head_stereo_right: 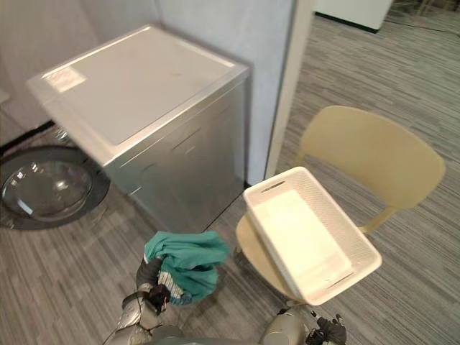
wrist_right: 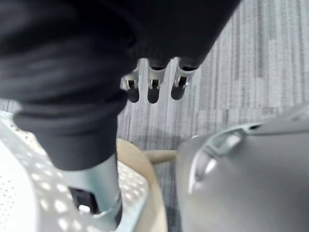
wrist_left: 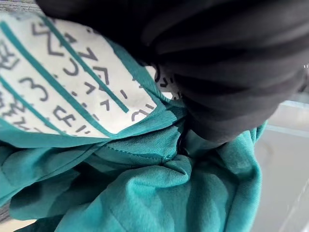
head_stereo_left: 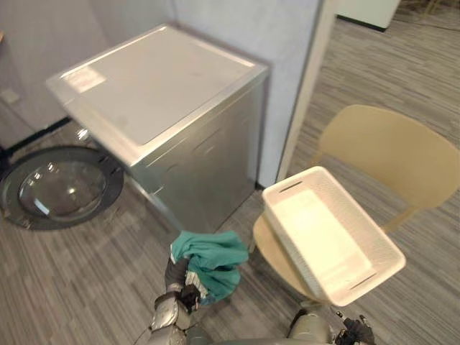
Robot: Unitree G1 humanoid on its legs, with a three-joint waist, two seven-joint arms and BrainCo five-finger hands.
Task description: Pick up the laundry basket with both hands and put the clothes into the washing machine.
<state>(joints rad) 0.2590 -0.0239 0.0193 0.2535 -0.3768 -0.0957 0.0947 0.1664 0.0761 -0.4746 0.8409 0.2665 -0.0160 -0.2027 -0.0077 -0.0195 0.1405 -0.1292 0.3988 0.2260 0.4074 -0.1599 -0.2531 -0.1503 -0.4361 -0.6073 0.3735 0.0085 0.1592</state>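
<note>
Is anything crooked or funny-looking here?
Yes. The white basket sits askew on the tan chair, sticking out past the seat's edge, with no clothes in it. The teal cloth is bunched in the left robot hand instead.

A tan chair [head_stereo_left: 392, 154] with a broad curved backrest stands on the right. Its round seat [head_stereo_left: 267, 248] faces left, and a slim strut of the same colour [head_stereo_left: 399, 218] joins seat and back. The seat's pale edge also shows in the right wrist view [wrist_right: 153, 188]. The floor [head_stereo_left: 86, 287] is carpet in fine grey stripes, and the stripes run in differing directions from one patch to the next. Behind the washing machine rises a pale blue-grey wall panel [head_stereo_left: 277, 43]. A white post [head_stereo_left: 310, 79] runs along the panel's right edge down to the floor. Far off in the upper right corner, well apart from the chair, the base of a white cabinet [head_stereo_left: 368, 10] stands on the carpet.
</note>
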